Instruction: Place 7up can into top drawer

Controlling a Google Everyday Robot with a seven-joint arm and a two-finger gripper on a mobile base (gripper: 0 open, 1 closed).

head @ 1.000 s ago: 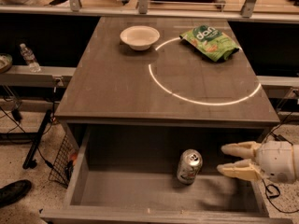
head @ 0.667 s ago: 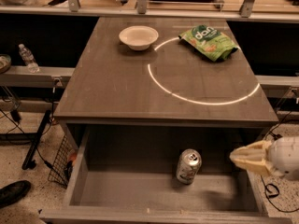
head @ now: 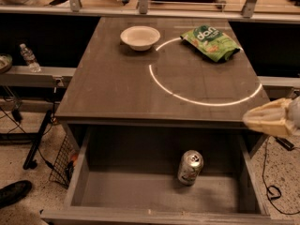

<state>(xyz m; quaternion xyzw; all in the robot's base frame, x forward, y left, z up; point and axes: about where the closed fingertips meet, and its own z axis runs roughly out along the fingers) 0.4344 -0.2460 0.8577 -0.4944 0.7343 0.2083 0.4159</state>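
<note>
The 7up can stands upright inside the open top drawer, right of the middle of the drawer floor, with its silver pull-tab top showing. Nothing is touching it. My gripper is at the right edge of the view, above the drawer's right wall and level with the table's front right corner. It points left and is well clear of the can, up and to the right of it. It holds nothing.
On the grey table top are a white bowl and a green chip bag, both at the back. A water bottle stands on a ledge at left. A wire basket and a cable lie on the floor.
My gripper has drawn back from beside the can, moving right and up out of the drawer to the table's corner. The can has stayed in place.
</note>
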